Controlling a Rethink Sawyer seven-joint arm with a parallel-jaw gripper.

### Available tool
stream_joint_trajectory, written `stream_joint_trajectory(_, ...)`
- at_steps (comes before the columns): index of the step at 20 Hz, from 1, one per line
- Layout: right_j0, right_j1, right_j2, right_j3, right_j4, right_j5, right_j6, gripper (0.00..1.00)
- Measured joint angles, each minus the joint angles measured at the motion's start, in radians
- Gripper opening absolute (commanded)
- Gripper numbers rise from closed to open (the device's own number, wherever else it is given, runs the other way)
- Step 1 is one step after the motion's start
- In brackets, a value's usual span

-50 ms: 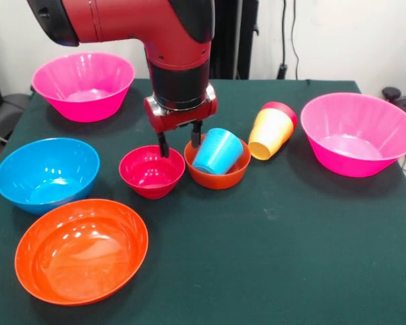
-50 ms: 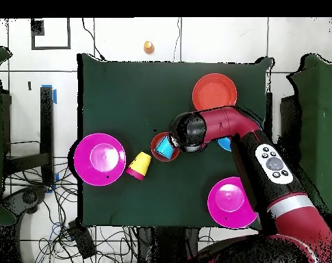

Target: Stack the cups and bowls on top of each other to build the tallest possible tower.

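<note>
- Right now my tool [image 1: 179,145] hangs low over the middle of the green surface [image 1: 271,237], its two thin black fingers [image 1: 164,145] spread apart and gripping nothing.
- One finger dips at the far rim of the small crimson bowl [image 1: 151,172]; the other stands at the far-left rim of the small orange bowl [image 1: 216,173], just beside the blue cup [image 1: 218,151].
- That blue cup lies tilted on its side inside the small orange bowl, mouth pointing to the upper right.
- Touching rim to rim, the crimson bowl and the small orange bowl sit side by side.
- To the right lies a yellow cup [image 1: 270,133] on its side with a red cup [image 1: 284,110] nested in its mouth.
- One pink bowl [image 1: 83,86] stands at the far left, the second pink bowl [image 1: 358,134] at the right edge.
- On the left sits the blue bowl [image 1: 47,174], and nearer than it the wide orange bowl [image 1: 81,250], the two almost touching.
- From overhead, my arm [image 2: 226,127] covers the crimson bowl and most of the blue bowl.
</note>
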Motion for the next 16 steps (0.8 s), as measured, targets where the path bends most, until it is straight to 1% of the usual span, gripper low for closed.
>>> stream_joint_trajectory(7,0.006,0.029,-0.007,-0.048,-0.004,0.000,0.000,1.00)
stream_joint_trajectory(10,0.006,0.054,-0.008,-0.069,-0.005,0.000,0.000,1.00)
stream_joint_trajectory(13,0.007,0.069,-0.011,-0.075,-0.005,0.000,0.000,1.00)
stream_joint_trajectory(16,0.007,0.066,-0.015,-0.074,-0.003,0.000,0.000,1.00)
